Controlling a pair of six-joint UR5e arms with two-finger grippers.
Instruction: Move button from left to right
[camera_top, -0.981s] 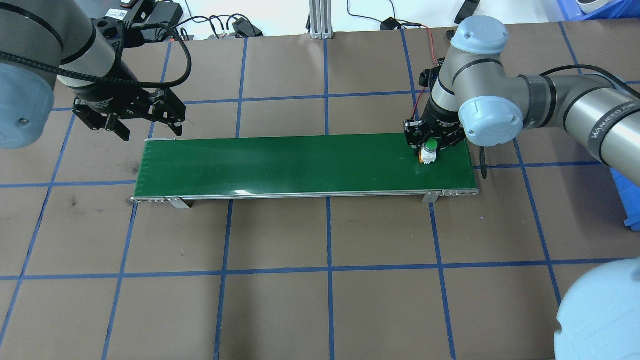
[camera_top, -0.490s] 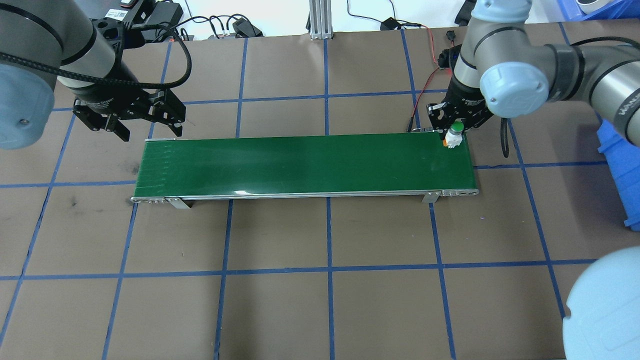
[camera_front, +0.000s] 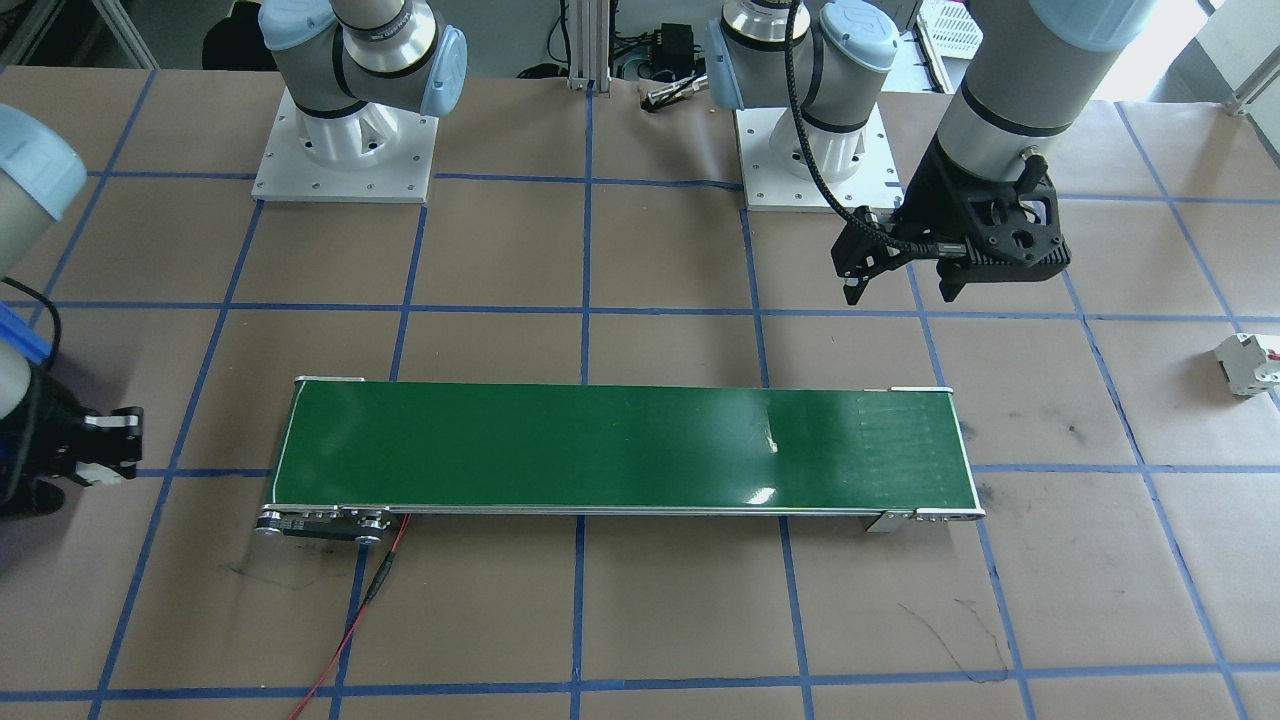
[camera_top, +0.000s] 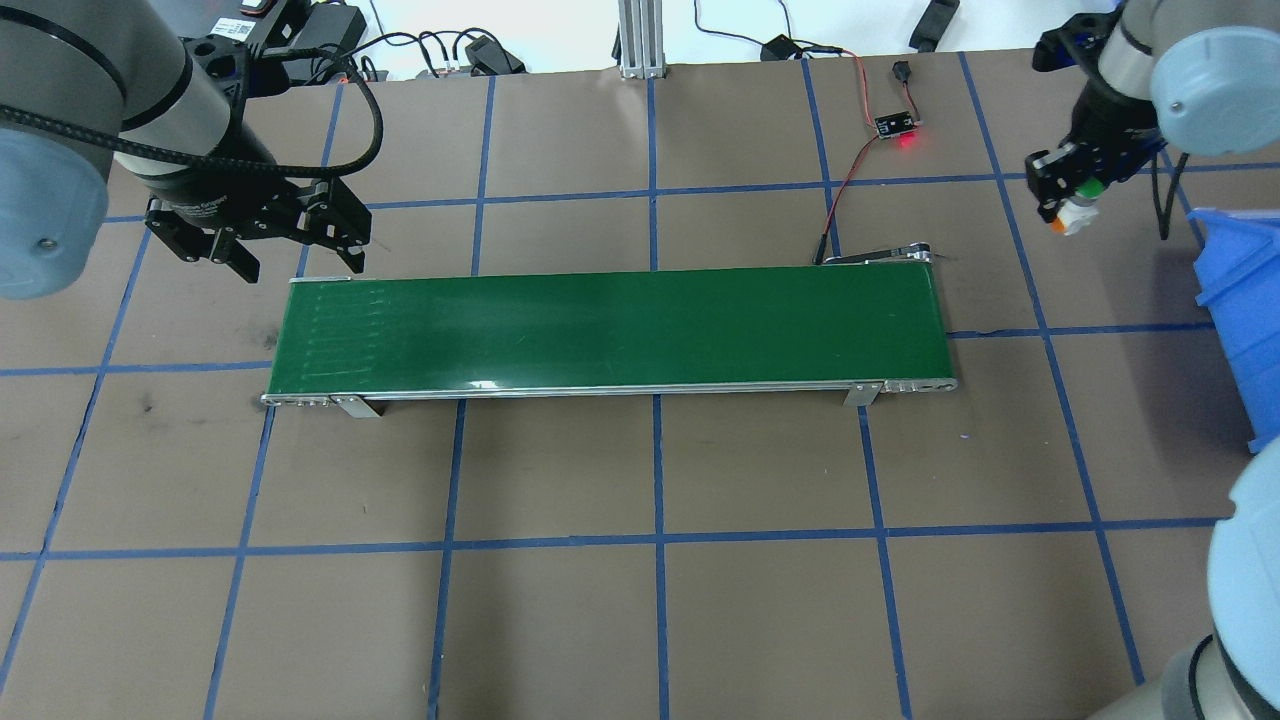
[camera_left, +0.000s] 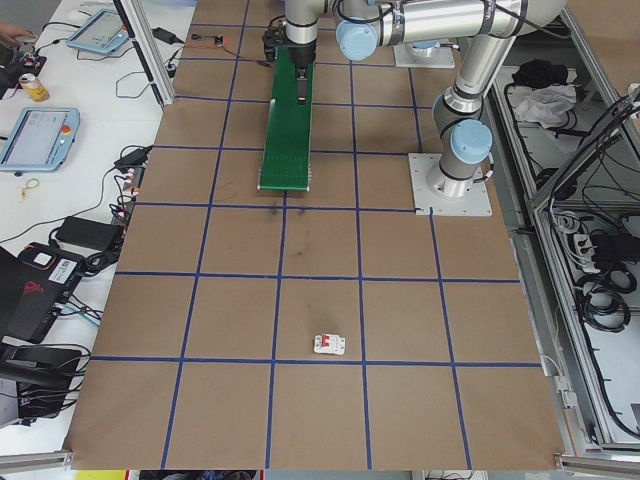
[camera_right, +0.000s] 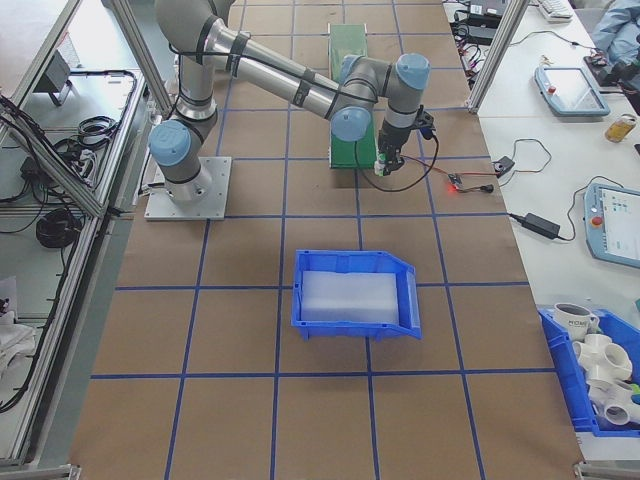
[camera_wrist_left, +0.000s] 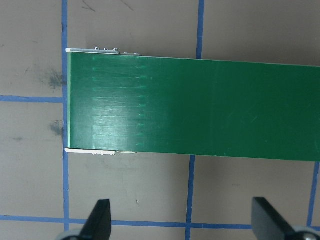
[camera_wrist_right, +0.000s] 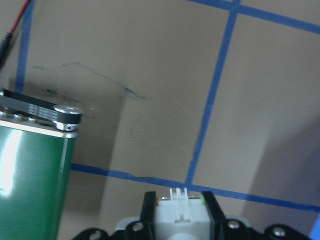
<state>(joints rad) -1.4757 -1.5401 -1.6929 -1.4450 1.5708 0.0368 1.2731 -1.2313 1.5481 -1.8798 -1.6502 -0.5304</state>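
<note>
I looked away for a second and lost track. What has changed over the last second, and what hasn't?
The right gripper, shut on the button, lifted it off the right end of the green conveyor belt and carried it away past that end, over the brown table toward the blue bin. The belt now lies bare. The left gripper stayed open above the belt's left end; the belt itself has not shifted.

You will find the button (camera_top: 1078, 205), green cap on white body, clamped in the right hand (camera_top: 1068, 198), held above the worktop (camera_top: 640, 560), tilted.
</note>
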